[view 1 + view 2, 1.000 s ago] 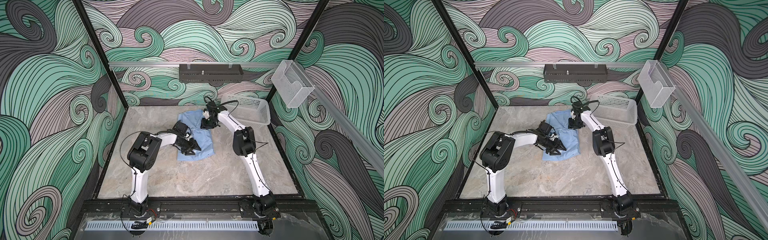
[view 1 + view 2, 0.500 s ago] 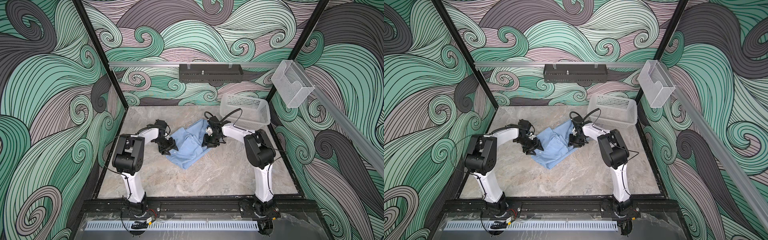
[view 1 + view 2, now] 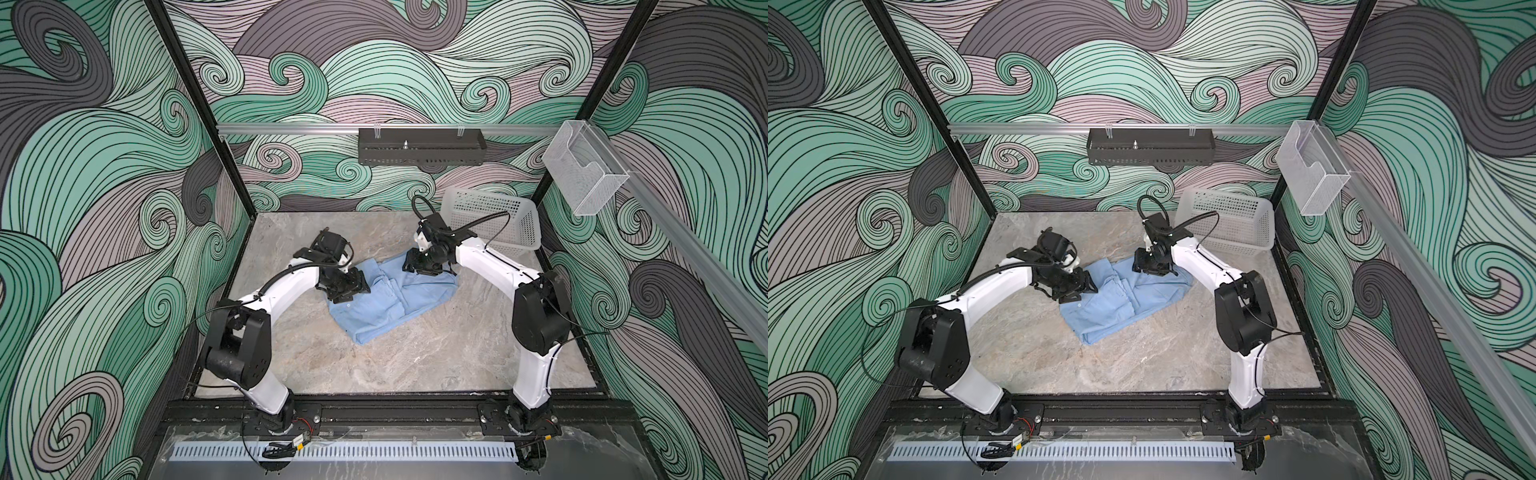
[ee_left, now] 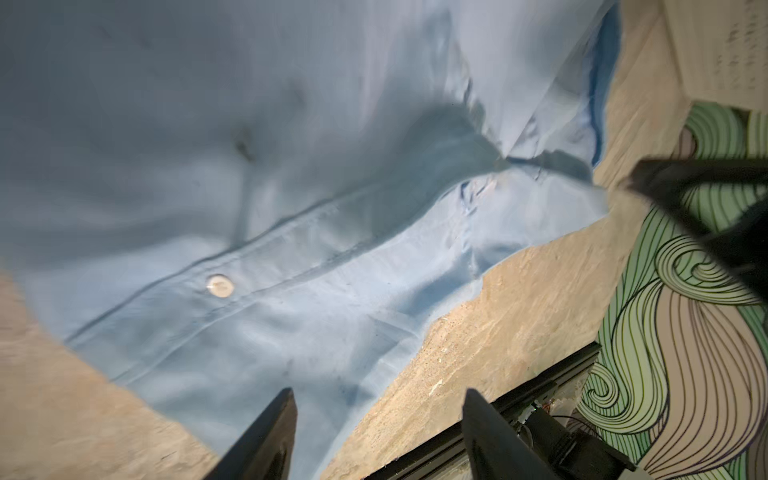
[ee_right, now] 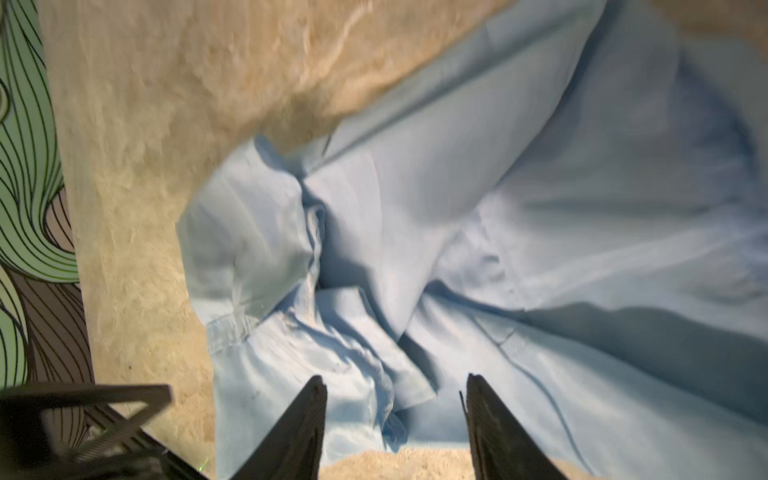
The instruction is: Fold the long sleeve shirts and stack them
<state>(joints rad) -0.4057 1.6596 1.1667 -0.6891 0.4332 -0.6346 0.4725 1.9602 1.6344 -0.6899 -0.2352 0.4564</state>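
Looking down on the bench (image 3: 415, 365), I see the light blue shirt (image 3: 395, 303) lying crumpled just beyond its middle. Its long axis slants from near-left toward the far-right corner, where the basket (image 3: 494, 224) stands apart from it. The left end effector (image 3: 347, 291) sits at the shirt's left edge and the right end effector (image 3: 422, 270) over its far edge. Both are spread, pinching nothing. I judge each arm nearest its own side. Open bench lies toward the front edge, while the basket crowds the far-right.
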